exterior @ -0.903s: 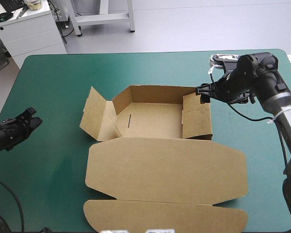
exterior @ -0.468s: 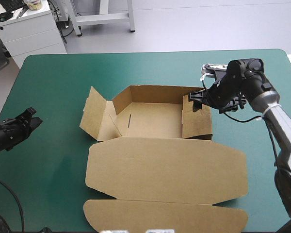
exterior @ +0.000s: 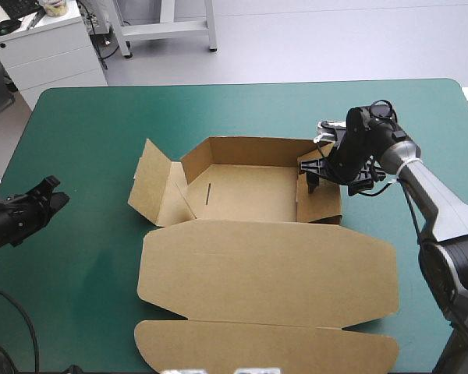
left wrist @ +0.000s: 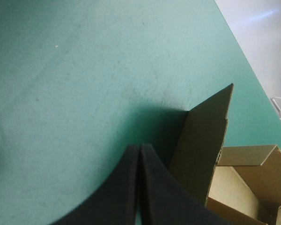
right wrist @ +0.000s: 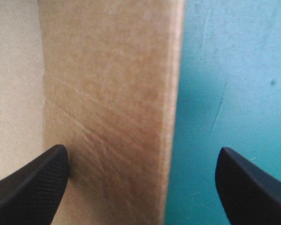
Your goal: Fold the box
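Box (exterior: 265,273) mid-table on teal-green cover (exterior: 86,296)

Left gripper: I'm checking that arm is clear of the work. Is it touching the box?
Apart. The high view shows a wide stretch of bare teal-green cover between the left gripper and the box.

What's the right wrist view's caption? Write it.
Open right end effector straddling raised wall of brown cardboard box on teal-green table cover.

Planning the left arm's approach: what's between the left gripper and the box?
Nothing: only bare teal-green cover separates the left gripper from the box, clearest in the high view.
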{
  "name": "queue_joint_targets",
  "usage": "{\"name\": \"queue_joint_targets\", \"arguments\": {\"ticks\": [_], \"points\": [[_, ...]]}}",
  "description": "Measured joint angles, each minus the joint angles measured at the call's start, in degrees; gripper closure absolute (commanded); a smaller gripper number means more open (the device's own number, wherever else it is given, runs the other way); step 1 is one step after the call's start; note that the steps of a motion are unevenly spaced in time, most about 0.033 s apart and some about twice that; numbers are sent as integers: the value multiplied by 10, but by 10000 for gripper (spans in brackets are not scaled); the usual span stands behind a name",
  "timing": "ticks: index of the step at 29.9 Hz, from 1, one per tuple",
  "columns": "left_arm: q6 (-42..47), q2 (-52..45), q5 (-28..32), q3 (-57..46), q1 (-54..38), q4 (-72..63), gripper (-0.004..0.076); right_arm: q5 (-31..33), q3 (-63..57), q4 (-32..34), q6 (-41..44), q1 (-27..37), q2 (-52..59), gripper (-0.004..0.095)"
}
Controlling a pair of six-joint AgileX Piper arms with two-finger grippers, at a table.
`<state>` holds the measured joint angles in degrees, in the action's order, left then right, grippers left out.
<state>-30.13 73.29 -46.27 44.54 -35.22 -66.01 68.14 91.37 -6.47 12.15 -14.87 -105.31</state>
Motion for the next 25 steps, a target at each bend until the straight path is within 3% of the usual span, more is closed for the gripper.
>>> {"name": "queue_joint_targets", "arguments": {"ticks": [3,8,19,25], "points": [[0,0,3,0,0,0,734,4,0,0,8,0,-1,346],[0,0,4,0,0,-1,734,15,0,0,10,0,-1,918],[0,0,4,0,0,-1,734,20,7,14,4,1,3,915],[0,0,4,0,0,-1,734,23,12,39,-30,0,92,916]]}}
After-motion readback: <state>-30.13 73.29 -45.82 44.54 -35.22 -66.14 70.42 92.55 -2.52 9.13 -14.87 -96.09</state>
